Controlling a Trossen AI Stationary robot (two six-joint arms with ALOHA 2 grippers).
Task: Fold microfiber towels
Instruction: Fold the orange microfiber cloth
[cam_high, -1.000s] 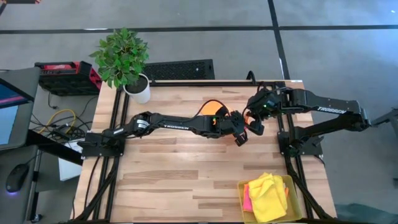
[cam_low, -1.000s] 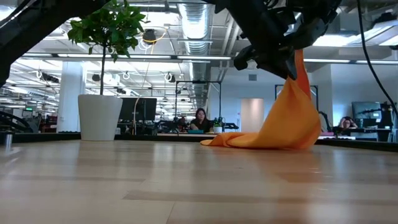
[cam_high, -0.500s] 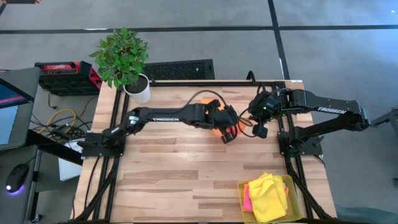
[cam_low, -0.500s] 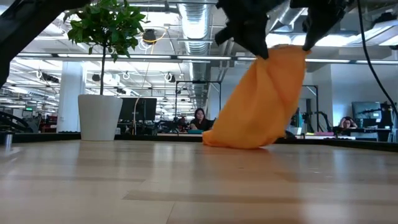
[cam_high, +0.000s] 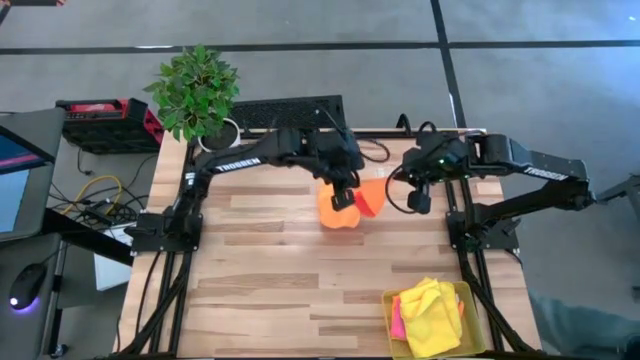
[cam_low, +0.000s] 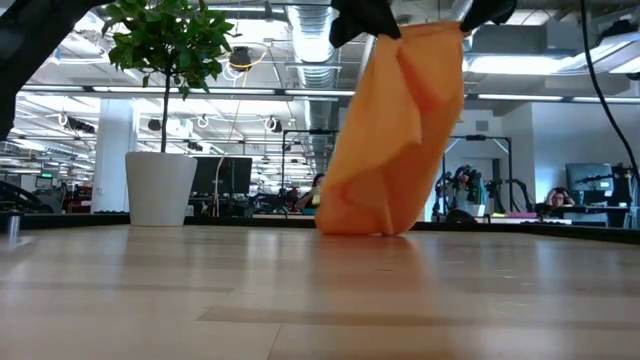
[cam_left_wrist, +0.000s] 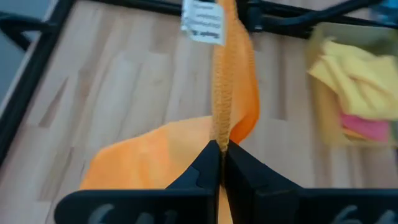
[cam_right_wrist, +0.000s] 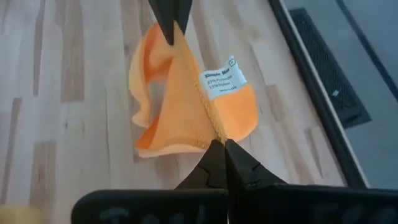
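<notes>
An orange microfiber towel (cam_low: 395, 130) hangs between my two grippers above the table's far middle; its lower end (cam_low: 365, 228) rests on the table. A white label (cam_right_wrist: 222, 79) is sewn to its top edge. My left gripper (cam_high: 343, 197) is shut on the towel's left top end. My right gripper (cam_high: 386, 180) is shut on the right top end. In the low view, my left gripper (cam_low: 383, 27) and my right gripper (cam_low: 466, 20) are at the picture's top. A yellow towel (cam_high: 432, 312) and a pink towel (cam_high: 397, 318) lie heaped in a tray. My left gripper pinches the towel's hemmed top edge (cam_left_wrist: 220, 134) between its two shut fingers, slanting down from the left. The edge runs straight away toward my other gripper, and the cloth hangs below. My right gripper pinches the same hemmed edge (cam_right_wrist: 217, 134) at its other end, near the label. Its fingers slant down from the right. The edge is drawn straight toward my left gripper (cam_right_wrist: 170, 26), and the cloth hangs below with its bottom on the table.
A translucent yellow tray (cam_high: 468, 300) stands at the near right corner. A potted plant (cam_high: 200, 95) stands at the far left corner. Bare wood (cam_high: 270, 270) fills the near and left parts of the table. People sit in the room beyond.
My left gripper has gone up and toward the table's far left, away from my right gripper, taking the towel's top edge with it. My right gripper has risen a little. The towel has been raised from a heap and spread between them; only its lower end stays down.
</notes>
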